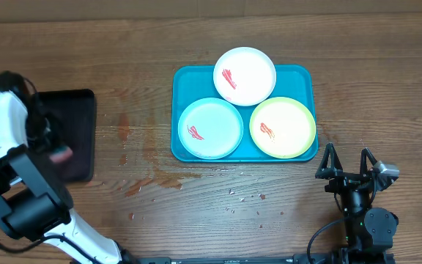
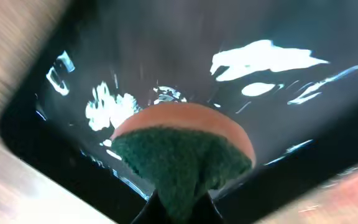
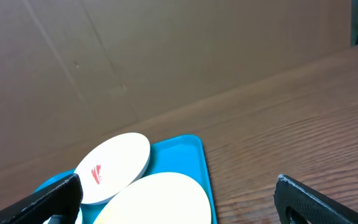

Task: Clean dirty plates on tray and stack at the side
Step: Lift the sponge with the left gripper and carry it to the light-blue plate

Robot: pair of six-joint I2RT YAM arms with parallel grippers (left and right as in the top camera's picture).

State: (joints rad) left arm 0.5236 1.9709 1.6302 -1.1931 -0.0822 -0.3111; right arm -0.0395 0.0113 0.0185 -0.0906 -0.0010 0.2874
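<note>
Three plates lie on the turquoise tray (image 1: 185, 81), each with a red smear: a white plate (image 1: 245, 75) at the back, a pale mint-blue plate (image 1: 210, 128) front left, a yellow-green plate (image 1: 283, 127) front right. My left gripper (image 1: 57, 152) hangs over a black tray far to the left, shut on a sponge (image 2: 179, 155) with an orange body and green scrub face. The right gripper (image 1: 350, 163) stands open just off the turquoise tray's front right corner, nothing between its fingers. Its wrist view shows the white plate (image 3: 114, 165), the yellow-green plate (image 3: 160, 199) and the tray rim (image 3: 194, 149).
A smaller black tray (image 1: 79, 110) lies at the left, its wet glossy floor (image 2: 291, 106) under the sponge. Small crumbs and damp stains (image 1: 233, 194) dot the wood in front of the turquoise tray. A brown board wall (image 3: 135, 56) rises behind the table.
</note>
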